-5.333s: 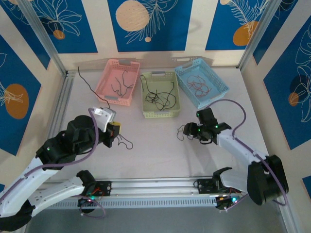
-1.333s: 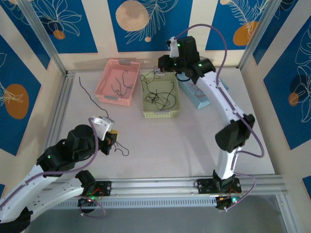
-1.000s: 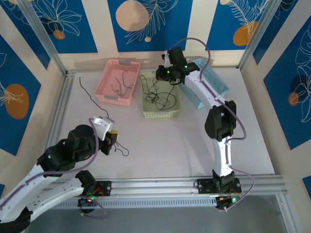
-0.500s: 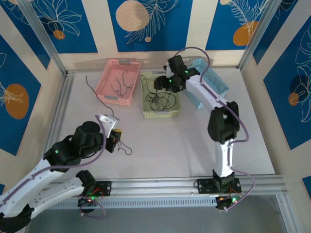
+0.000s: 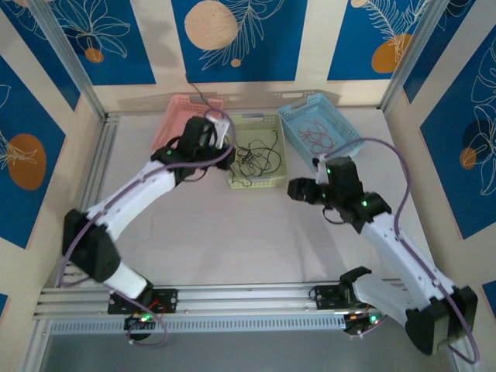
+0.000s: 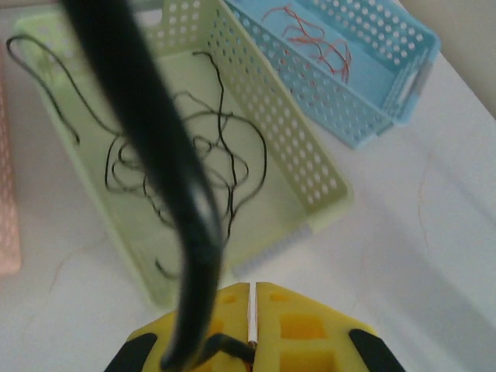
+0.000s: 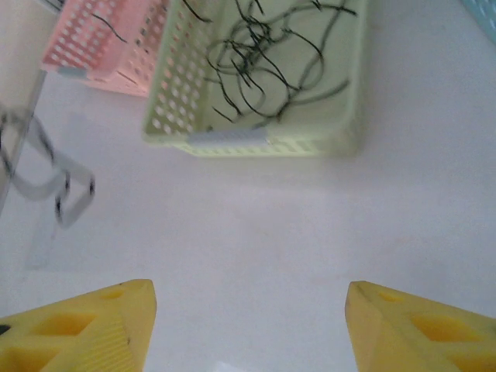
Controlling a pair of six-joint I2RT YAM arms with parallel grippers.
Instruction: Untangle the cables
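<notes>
Yellow fingers of the left hand are pressed together on one black cable, which runs up past the camera, blurred. Below it sits a green basket holding a loose tangle of black cables. A blue basket beside it holds reddish cables. The right hand hangs with fingers apart, holding nothing, over the pale tabletop. If let go carelessly, the held strand may snag that tangle or land outside a basket. Blue leaf-patterned walls surround the tabletop.
</notes>
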